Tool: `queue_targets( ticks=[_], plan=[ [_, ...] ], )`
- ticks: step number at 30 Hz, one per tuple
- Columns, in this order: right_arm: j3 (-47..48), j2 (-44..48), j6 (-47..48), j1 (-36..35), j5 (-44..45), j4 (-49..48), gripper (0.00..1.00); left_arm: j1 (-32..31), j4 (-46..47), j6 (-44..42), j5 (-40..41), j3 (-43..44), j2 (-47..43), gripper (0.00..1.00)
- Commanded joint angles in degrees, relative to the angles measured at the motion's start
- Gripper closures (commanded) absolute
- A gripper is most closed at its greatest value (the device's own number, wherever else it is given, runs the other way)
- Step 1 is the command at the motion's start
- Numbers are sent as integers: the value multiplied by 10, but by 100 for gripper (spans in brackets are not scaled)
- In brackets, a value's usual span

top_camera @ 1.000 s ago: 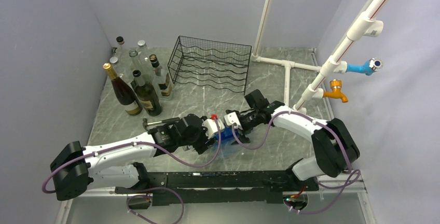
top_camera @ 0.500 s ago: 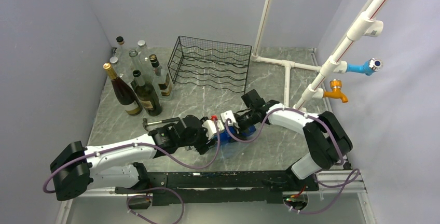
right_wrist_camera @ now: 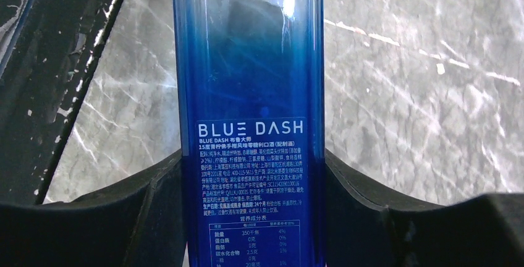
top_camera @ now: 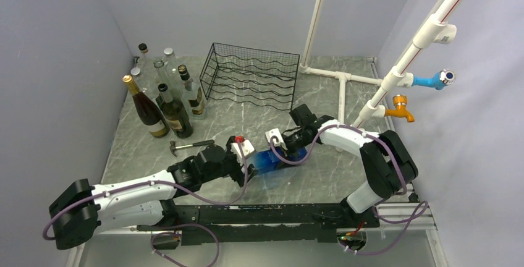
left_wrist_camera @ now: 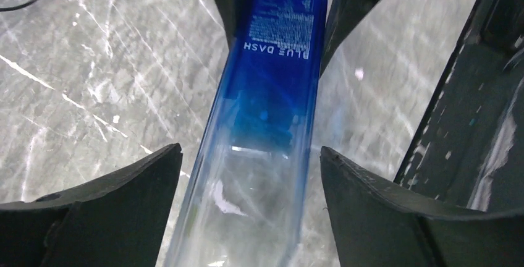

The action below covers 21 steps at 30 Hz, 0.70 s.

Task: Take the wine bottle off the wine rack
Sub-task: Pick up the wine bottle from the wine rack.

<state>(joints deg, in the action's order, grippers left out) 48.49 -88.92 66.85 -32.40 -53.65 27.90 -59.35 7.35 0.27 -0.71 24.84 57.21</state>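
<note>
Blue Dash bottle (top_camera: 272,161) horizontal, low over the surface (top_camera: 346,174), well apart from the wine rack (top_camera: 250,78). Its long axis runs pincer to pincer. Right pincer (right_wrist_camera: 250,174) clamps the label end. Left pincer (left_wrist_camera: 250,156) is open, straddling the clear end.

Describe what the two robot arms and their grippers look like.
Both arms, left arm and right arm, have white links between bulky black joints, each carrying a looping purple cable. The left gripper and right gripper have black bodies, each with a small white block, and curved matte-black fingers; a red knob tops the left one.
</note>
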Motion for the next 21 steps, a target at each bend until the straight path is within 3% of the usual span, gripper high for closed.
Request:
queue_targets(
  ticks=[1, 3, 13, 21],
  plan=[
    [30, 20, -22, 26, -69, -8, 100, 4, 117, 81, 47, -23, -47, 6],
    [30, 19, -26, 29, -73, -9, 100, 6, 122, 96, 60, -36, -63, 1],
    [33, 23, -93, 53, -95, -43, 100, 28, 60, 260, 158, -78, -197, 1],
    [37, 22, -196, 64, -120, -95, 100, 28, -59, 502, 288, -124, -342, 1]
  ],
)
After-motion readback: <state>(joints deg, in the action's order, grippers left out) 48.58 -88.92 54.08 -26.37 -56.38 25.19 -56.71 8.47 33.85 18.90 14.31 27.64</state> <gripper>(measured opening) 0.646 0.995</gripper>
